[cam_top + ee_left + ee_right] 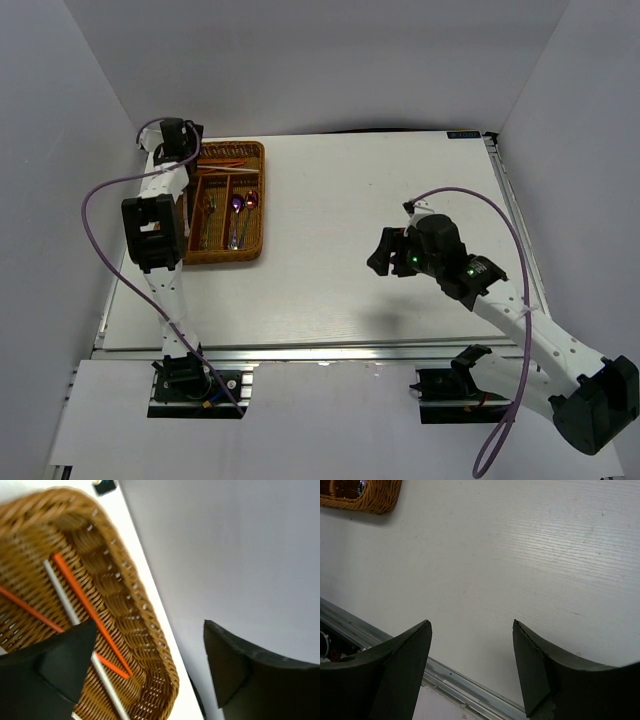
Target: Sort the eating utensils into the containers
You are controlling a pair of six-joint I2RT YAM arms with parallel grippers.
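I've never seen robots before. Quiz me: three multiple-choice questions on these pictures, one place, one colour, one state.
1. Where on the table is the wicker tray? A centre B far left C near right
2. What colours are the chopsticks in it? A red and white B blue and green C black
3. How are the right arm's fingers? A shut on a spoon B open, empty C shut on a fork
Answers: 1B, top view shows it at the far left; 2A, left wrist view shows both colours; 3B, only bare table between them.
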